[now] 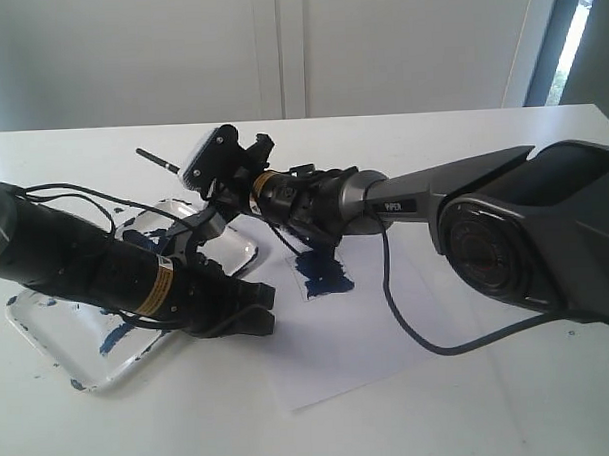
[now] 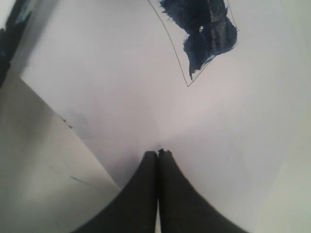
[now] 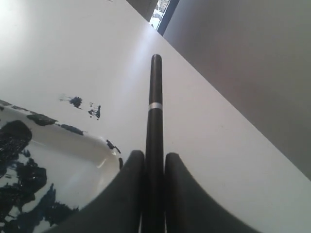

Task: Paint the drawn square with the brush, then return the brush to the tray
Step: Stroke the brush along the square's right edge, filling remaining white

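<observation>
White table [image 1: 521, 421]; pale panelled wall [image 1: 128, 54] behind; narrow window [image 1: 581, 23] far right, daylight.

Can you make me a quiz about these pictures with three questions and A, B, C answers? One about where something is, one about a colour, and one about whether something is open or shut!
1. Where is the brush?
A. lying on the floor
B. clamped in the right gripper
C. standing in a cup

2. What colour is the paint on the drawn square?
A. red
B. green
C. dark blue

3. How do the jaws of the left gripper stand?
A. shut, with nothing between them
B. wide open
C. shut on a sponge

Answers:
1 B: the right wrist view shows the black handle squeezed between the jaws.
2 C: dark blue smears cover part of the square.
3 A: the left wrist view shows the two tips touching, with nothing between them.
</observation>
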